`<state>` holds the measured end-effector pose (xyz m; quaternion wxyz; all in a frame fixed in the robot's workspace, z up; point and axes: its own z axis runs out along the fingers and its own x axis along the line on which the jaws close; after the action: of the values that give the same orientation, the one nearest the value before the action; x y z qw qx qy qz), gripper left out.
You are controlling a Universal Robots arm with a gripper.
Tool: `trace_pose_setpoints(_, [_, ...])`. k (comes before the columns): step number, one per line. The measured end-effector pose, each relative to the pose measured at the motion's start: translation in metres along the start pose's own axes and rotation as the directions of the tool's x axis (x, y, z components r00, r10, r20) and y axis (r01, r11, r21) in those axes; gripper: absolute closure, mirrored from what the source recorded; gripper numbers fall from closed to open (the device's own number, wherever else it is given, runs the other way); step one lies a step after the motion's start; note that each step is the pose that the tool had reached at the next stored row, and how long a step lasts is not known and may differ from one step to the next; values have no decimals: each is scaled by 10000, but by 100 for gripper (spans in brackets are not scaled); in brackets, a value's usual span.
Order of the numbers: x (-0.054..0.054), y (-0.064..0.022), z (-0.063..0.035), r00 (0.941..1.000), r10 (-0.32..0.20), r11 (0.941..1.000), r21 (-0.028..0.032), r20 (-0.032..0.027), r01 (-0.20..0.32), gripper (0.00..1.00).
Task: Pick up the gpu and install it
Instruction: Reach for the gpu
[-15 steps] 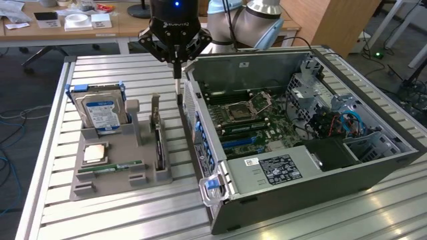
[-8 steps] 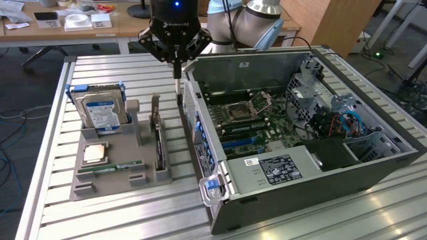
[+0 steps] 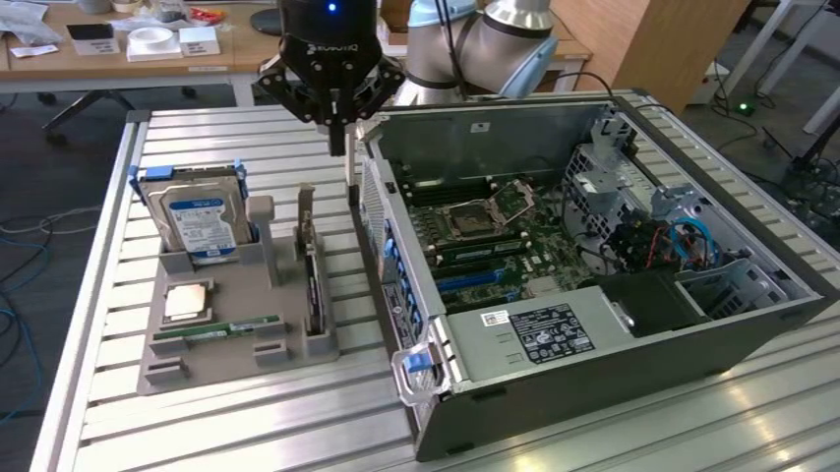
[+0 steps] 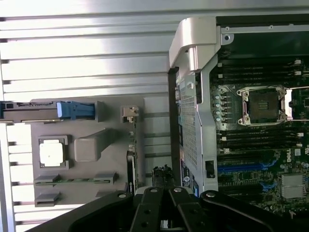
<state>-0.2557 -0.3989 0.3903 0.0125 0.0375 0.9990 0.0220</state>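
So the big open computer case (image 3: 630, 364) is lying on its side on the slatted table (image 3: 105, 433), board facing up. The grey parts holder (image 3: 197, 359) is sitting just beside it on the exterior view's left. The gripper (image 3: 337, 147) is hanging over the gap between the two, fingers clenched together and gripping nothing.

The gpu (image 3: 313, 285) is standing on edge in its holder slot on the case side, near the hard drive (image 3: 197, 221) and untouched. In the wrist view it's showing as a thin dark strip (image 4: 129, 166) ahead of the gripper.

Looks to me like the pick-up step is only just getting going. A grab is calling for spread fingers lined up over that skinny top edge, which isn't leaving much room for error.
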Motion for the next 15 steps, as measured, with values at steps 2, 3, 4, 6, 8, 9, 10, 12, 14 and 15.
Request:
trace_pose_setpoints(2, [40, -3, -1, 10000, 1, 10000, 0, 0, -1, 89])
trace_pose_setpoints(3, [51, -4, -1, 10000, 1, 10000, -1, 0, -1, 89])
trace_pose_setpoints(4, [51, -4, -1, 10000, 0, 10000, -1, 0, 0, 89])
trace_pose_setpoints(6, [52, -4, -2, 10000, 0, 10000, 0, 0, 0, 89])
trace_pose_setpoints(8, [52, -4, -1, 10000, 0, 10000, 0, 0, 0, 89])
trace_pose_setpoints(9, [51, -4, -1, 10000, 0, 10000, 0, 0, 0, 89])
trace_pose_setpoints(10, [52, -4, -1, 10000, 0, 10000, 0, 0, 0, 89])
trace_pose_setpoints(12, [51, -4, -1, 10000, 0, 10000, 0, 0, 0, 89])
trace_pose_setpoints(14, [52, -4, -1, 10000, 0, 10000, 0, 0, 0, 89])
trace_pose_setpoints(15, [52, -4, -1, 10000, 0, 10000, 0, 0, 0, 89])
